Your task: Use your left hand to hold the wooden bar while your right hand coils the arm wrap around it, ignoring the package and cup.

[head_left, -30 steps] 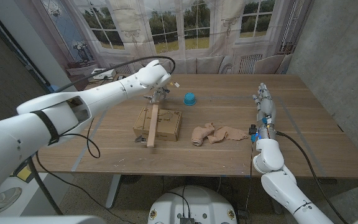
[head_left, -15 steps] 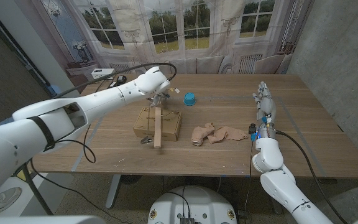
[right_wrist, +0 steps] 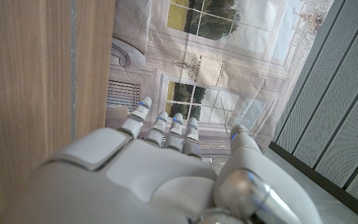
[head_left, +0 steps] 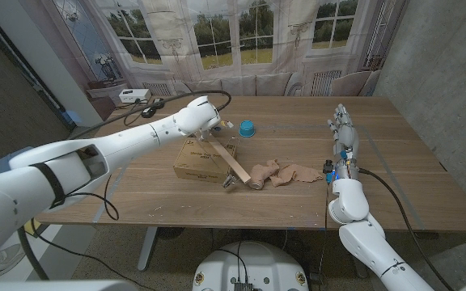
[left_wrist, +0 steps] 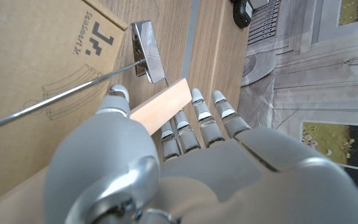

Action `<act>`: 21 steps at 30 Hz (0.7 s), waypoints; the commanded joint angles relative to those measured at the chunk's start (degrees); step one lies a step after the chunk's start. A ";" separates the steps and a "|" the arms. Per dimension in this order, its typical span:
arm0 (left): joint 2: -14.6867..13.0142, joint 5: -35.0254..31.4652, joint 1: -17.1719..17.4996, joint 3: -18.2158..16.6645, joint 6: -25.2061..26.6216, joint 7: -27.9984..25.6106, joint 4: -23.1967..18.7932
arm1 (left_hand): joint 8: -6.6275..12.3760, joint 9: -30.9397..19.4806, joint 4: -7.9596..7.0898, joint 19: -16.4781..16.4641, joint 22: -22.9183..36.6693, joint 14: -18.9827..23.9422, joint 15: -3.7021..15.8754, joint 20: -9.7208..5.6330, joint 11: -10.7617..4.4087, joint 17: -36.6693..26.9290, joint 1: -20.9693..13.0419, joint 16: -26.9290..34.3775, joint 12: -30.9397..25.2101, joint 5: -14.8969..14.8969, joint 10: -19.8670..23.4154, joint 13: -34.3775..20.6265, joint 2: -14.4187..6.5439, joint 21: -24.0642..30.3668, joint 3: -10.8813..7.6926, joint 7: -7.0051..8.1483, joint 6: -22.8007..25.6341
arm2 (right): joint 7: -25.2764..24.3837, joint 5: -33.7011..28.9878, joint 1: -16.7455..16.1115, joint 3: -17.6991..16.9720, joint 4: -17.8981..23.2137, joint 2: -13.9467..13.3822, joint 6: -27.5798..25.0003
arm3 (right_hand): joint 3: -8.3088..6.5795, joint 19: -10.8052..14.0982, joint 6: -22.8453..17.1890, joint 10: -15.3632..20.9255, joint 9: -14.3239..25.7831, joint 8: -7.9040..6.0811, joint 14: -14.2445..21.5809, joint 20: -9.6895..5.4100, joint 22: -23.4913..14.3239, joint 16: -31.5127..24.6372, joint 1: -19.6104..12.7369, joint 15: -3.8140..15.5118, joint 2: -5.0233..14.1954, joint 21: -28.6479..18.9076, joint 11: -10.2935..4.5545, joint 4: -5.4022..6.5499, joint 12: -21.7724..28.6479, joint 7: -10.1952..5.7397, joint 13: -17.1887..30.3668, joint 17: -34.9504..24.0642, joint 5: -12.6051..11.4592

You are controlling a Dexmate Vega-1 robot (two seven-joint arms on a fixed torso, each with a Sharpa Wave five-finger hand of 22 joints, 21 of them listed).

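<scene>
Looks like a lab or test room dressed up as a home. Wooden table (head_left: 395, 174) on metal legs, standing over a plain grey floor. Behind it, a printed backdrop (head_left: 217, 36) of tall windows, curtains, a sofa and a radiator, hanging in folds like a cloth rather than a real wall. Perforated grey panel (head_left: 435, 56) along the right side, dark panel on the left. Black cables (head_left: 148, 109) trailing over the far table edge beside a small white box (head_left: 133, 95). Cardboard package (head_left: 196, 159) with printed line drawings lying flat on the tabletop, the sort of prop set out for trials.
</scene>
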State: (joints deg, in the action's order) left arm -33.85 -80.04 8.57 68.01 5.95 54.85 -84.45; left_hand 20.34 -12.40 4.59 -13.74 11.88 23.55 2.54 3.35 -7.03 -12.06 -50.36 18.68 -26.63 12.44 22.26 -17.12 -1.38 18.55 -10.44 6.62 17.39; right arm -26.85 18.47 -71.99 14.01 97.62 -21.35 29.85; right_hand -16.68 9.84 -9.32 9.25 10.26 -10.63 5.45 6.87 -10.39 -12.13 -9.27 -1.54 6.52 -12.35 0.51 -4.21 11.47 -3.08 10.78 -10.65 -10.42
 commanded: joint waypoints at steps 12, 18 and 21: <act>-1.61 0.62 4.55 -4.11 -2.09 3.42 -3.34 | -7.91 0.92 3.13 4.21 -0.62 -16.84 0.10 2.86 1.60 1.96 -2.18 -7.88 11.68 -1.29 -16.43 3.55 -2.05 -2.49 -0.62 1.45 -15.59 | -1.08 -2.59 -2.45 -0.51 3.46 -0.41 -0.73 | -0.36 1.01 -0.97 0.75 0.18 -0.53 1.31 0.20 -0.21 -0.42 -0.03 -0.48 -0.39 -0.59 0.29 0.19 0.25 -0.13 0.32 -0.26 -0.17; -3.52 8.60 7.12 -8.89 -2.97 -1.54 -5.48 | -2.68 0.13 4.87 -4.09 -0.91 -6.24 3.93 -0.48 0.99 1.95 -8.35 -5.77 8.63 -1.16 -5.24 2.89 -4.01 -0.45 -3.50 0.53 -1.93 | -1.74 -4.06 -2.82 -0.53 4.55 -0.60 -1.74 | -0.35 1.11 -1.13 0.85 0.18 -0.55 1.60 0.25 -0.21 -0.46 0.05 -0.63 -0.45 -0.58 0.31 0.22 0.25 -0.13 0.32 -0.28 -0.16; -3.63 11.41 7.75 -9.94 -3.39 -2.53 -5.24 | -2.46 0.32 4.72 -9.62 -0.71 1.05 5.13 0.47 0.36 1.72 -10.29 -4.25 7.19 -0.73 0.12 2.44 -6.00 1.62 -5.36 -1.55 0.13 | -2.03 -4.57 -3.08 -0.59 5.07 -0.67 -2.09 | -0.35 1.11 -1.22 0.90 0.18 -0.56 1.76 0.31 -0.21 -0.48 0.10 -0.87 -0.47 -0.56 0.33 0.25 0.24 -0.18 0.33 -0.30 -0.16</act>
State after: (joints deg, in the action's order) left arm -35.55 -77.84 13.31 62.96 4.25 56.92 -87.63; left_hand 17.30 -12.12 9.46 -19.05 10.91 18.83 2.32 3.50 -6.26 -9.95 -58.76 13.08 -18.18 11.13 18.02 -14.22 -5.96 18.51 -14.19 6.58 15.11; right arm -28.01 15.74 -74.27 13.56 101.02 -21.77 28.83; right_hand -16.68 10.42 -10.07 9.66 10.26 -10.63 6.66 6.90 -10.55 -12.13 -9.17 -2.13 6.41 -12.78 0.71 -4.21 11.47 -3.19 10.78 -10.81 -10.42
